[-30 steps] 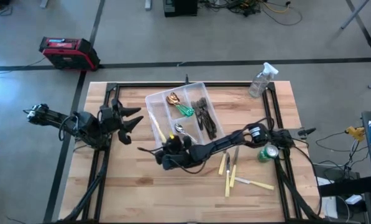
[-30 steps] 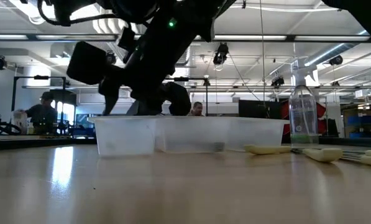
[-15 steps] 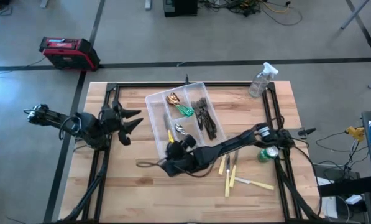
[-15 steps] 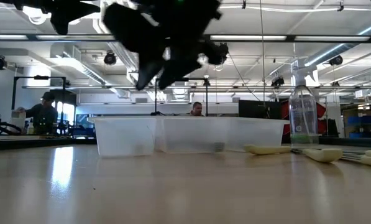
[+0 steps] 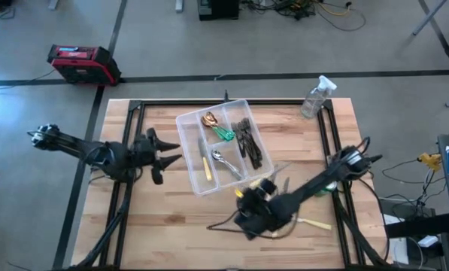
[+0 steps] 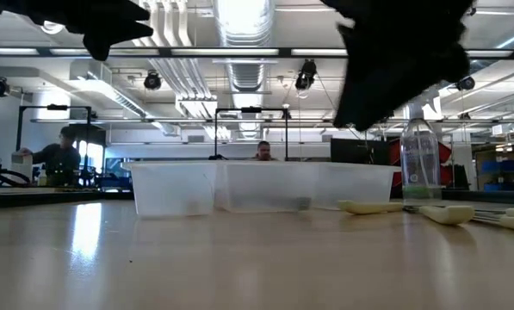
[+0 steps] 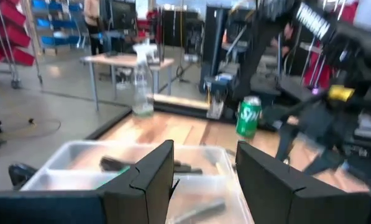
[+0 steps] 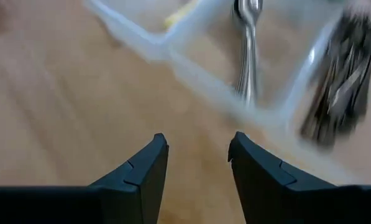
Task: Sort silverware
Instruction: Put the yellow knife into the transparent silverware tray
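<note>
Two arms show from above over the wooden surface (image 5: pixel 171 218). The left claw (image 5: pixel 164 150) hangs just beside the left wall of the clear divided tray (image 5: pixel 188 162), its fingers spread and empty. The right claw (image 5: pixel 248 203) sits over bare wood just in front of the tray's near corner. In the tray lie gold spoons (image 5: pixel 209 119), a green-handled piece (image 5: pixel 224 134), dark forks (image 5: pixel 247 141), a silver spoon (image 5: pixel 222 159) and one cream-yellow-handled knife (image 5: pixel 206 167). More cream-handled knives (image 5: pixel 314 223) lie on the wood near the right arm. A clear spray bottle (image 5: pixel 316 96) stands at the far right corner.

At table-top height, the tray (image 6: pixel 261 186) stands across the middle, with cream-handled knives (image 6: pixel 368 207) on the wood to its right and the spray bottle (image 6: pixel 420 164) behind them. Dark arm shapes fill the top edge. People (image 6: pixel 60 155) show in the room beyond.

From the left wrist, the left claw (image 7: pixel 204 180) has its fingers parted with nothing between, aimed across the tray (image 7: pixel 67 162) toward a green can (image 7: pixel 248 117) and the spray bottle (image 7: pixel 141 87).

From the right wrist, the right claw (image 8: pixel 197 165) is released, fingers apart and empty over wood, facing the tray's corner (image 8: pixel 173 56), where the silver spoon (image 8: pixel 247 50) and dark forks (image 8: pixel 337 93) lie.
</note>
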Robot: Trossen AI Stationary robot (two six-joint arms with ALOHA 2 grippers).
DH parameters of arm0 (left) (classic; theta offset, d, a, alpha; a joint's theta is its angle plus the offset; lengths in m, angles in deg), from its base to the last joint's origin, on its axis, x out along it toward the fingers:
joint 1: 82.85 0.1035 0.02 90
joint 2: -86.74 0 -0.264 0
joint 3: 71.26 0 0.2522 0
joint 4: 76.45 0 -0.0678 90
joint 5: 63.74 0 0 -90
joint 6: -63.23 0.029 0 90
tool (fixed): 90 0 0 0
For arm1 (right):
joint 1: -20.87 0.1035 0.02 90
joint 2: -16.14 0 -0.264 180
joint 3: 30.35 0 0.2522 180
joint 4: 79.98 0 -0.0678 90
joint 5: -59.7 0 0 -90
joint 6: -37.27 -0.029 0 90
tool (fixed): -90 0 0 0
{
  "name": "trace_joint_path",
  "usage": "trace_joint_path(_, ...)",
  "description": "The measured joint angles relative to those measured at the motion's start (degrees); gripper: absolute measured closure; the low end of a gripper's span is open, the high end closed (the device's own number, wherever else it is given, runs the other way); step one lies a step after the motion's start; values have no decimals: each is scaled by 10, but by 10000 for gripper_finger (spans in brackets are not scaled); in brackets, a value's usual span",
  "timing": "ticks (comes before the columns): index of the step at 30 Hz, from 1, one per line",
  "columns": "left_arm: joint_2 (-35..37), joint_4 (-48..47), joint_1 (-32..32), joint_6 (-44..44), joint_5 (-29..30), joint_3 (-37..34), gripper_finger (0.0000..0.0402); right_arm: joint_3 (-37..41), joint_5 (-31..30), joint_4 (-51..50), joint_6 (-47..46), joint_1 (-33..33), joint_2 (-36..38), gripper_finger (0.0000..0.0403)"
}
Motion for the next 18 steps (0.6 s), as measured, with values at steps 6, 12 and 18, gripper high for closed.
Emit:
trace_joint_path(6, -69, 23, 0, -15, 0, 0, 244, 80, 9, -23, -239, 31, 12, 242)
trace_joint_path(12, -117, 61, 0, -17, 0, 0, 244, 128, 1, -21, -305, 5, 12, 221)
trace_joint_path(18, -132, 59, 0, -35, 0, 0, 244, 146, 27, -12, -220, -68, 12, 224)
